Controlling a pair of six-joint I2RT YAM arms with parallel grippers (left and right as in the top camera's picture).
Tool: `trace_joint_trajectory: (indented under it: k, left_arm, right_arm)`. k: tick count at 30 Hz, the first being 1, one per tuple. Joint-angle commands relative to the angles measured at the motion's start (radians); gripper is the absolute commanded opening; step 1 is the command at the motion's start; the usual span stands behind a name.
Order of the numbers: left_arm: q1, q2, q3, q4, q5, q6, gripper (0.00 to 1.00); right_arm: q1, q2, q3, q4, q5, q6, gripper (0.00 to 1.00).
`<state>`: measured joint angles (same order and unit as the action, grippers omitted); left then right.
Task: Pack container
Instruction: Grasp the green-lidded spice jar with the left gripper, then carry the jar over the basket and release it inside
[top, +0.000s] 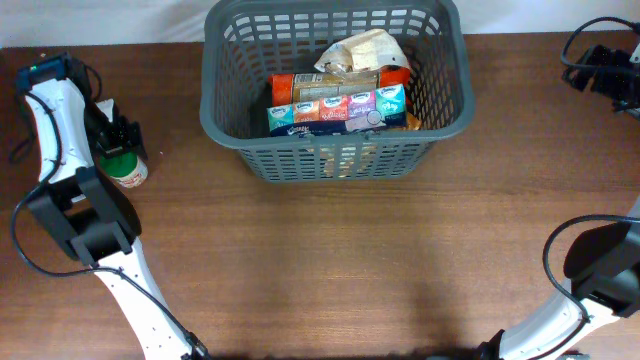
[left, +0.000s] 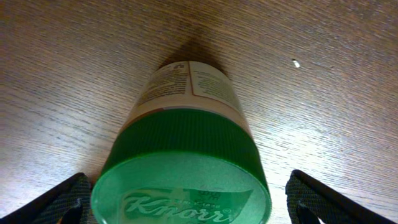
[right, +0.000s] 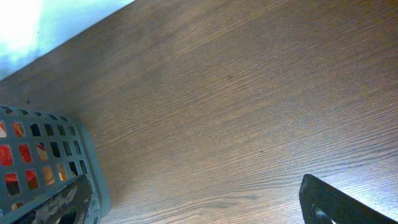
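1. Large rectangular dark grey plastic basket (top: 222, 128) with slotted lattice walls and a thick rolled rim. It stands upright at the far centre of the brown wood-grain bench (top: 330, 260) in the overhead view.
2. Basket contents: a row of small multicoloured tissue packs (top: 336, 108) lies along the near side. An orange-red packet (top: 288, 84) lies behind the row, and a crumpled pale bag (top: 366, 48) sits towards the far wall.
3. Left fingers (top: 118, 132), at the left edge of the bench, well apart from the basket and directly over a small green-lidded jar (top: 130, 172).
4. Left wrist view: the left fingers (left: 59, 202) are spread, one on each side of the jar's ribbed green lid (left: 180, 180). The jar stands on the bench with its lid towards the camera. A strip of bench shows between the lid and the finger at image right. Contact with the finger at image left cannot be told.
5. Right fingers (top: 608, 68), near the far right corner of the bench, to the right of the basket and clear of it.
6. Right wrist view: the right fingers (right: 339, 205) are spread wide, with only bare bench between them. A lower corner of the basket (right: 43, 149) lies well beyond the finger at image left, outside the gap. The two do not touch.
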<state>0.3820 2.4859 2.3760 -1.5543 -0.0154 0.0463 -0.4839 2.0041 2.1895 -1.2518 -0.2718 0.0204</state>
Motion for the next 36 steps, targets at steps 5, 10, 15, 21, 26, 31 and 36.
trace_joint_trajectory:
  k: [5,10,15,21,26,31,36]
  left_arm:
    - [0.007,0.027,-0.006,0.007,-0.027,-0.013,0.83]
    - [0.007,0.048,-0.006,0.01,-0.027,-0.013,0.83]
    - [0.007,0.082,-0.006,0.01,-0.027,-0.012,0.83]
    - [0.007,0.117,-0.006,0.01,-0.027,-0.007,0.78]
    - [0.007,0.119,-0.006,0.009,-0.027,-0.007,0.66]
    - [0.007,0.117,-0.006,0.001,-0.027,-0.007,0.31]
    - [0.007,0.117,0.015,-0.039,-0.027,-0.005,0.02]
  right_arm:
    - [0.0,-0.017,-0.003,0.0,-0.009,0.0,0.99]
    - [0.0,-0.017,-0.003,0.0,-0.009,0.0,0.99]
    - [0.0,-0.017,-0.003,0.0,-0.009,0.0,0.99]
    - [0.0,-0.017,-0.003,0.0,-0.009,0.0,0.99]
    - [0.0,-0.017,-0.003,0.0,-0.009,0.0,0.98]
    - [0.0,-0.017,-0.003,0.0,-0.009,0.0,0.99]
    - [0.0,-0.017,-0.003,0.0,-0.009,0.0,0.99]
